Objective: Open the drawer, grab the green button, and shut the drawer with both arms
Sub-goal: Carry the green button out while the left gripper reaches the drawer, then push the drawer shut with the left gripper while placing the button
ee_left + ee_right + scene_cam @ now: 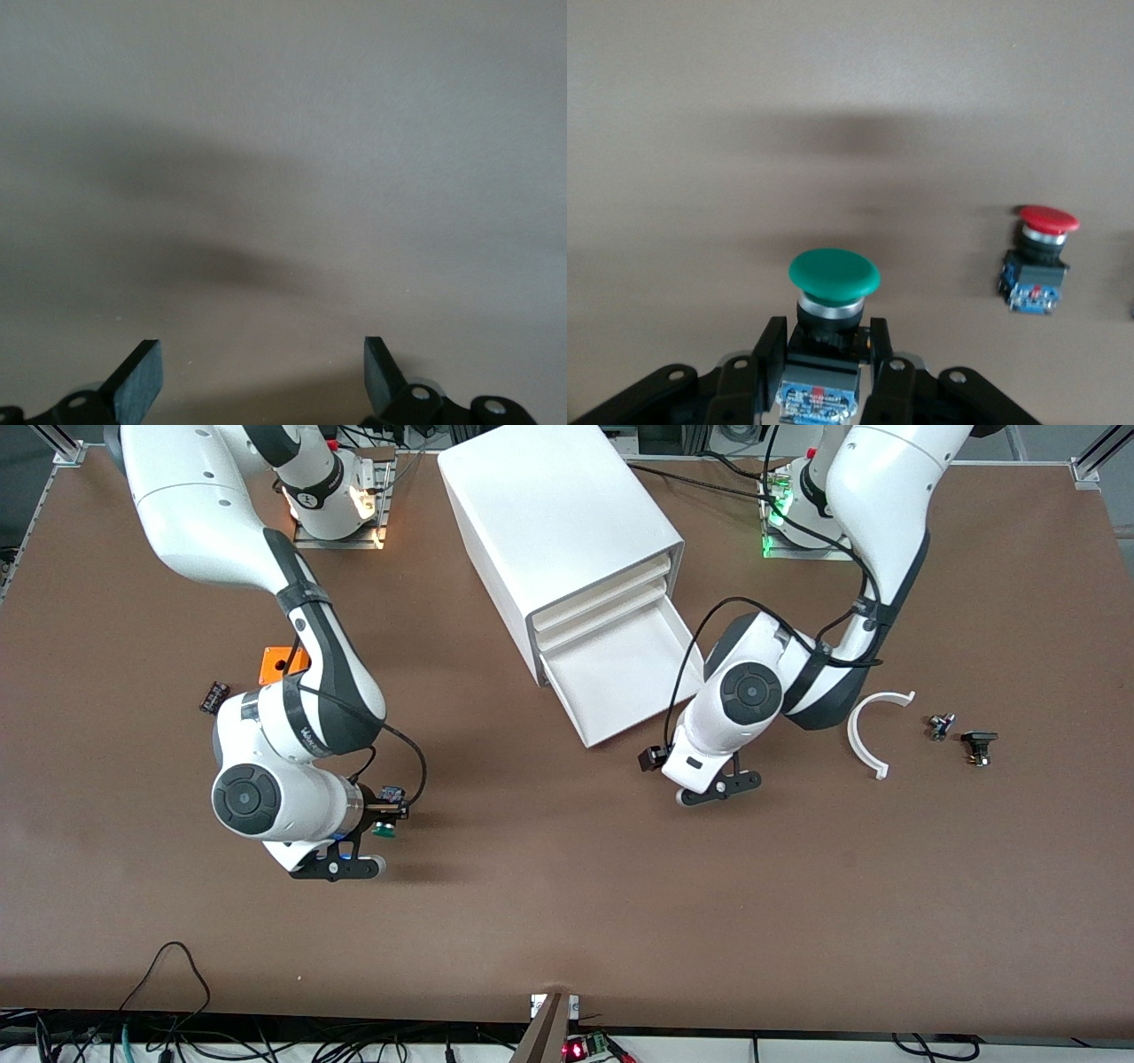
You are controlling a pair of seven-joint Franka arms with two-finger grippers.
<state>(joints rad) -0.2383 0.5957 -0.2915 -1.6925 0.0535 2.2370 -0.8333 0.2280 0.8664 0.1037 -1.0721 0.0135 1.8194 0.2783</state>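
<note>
The drawer [620,669], the bottommost of the white cabinet [554,522], stands pulled out, and the part of its tray that shows is bare. My right gripper [379,822] is shut on the black body of the green-capped button [384,830], over the bare table toward the right arm's end. In the right wrist view the button [833,273] sits between the fingers [769,350] with its cap clear of them. My left gripper [719,788] is open and empty over the bare table, beside the drawer's front corner. Its fingers [142,376] stand wide apart.
A red-capped button [1036,257] lies on the table in the right wrist view. An orange block [283,662] and a small dark part [213,696] lie by the right arm. A white curved piece [873,731] and two small parts [941,726] [979,746] lie toward the left arm's end.
</note>
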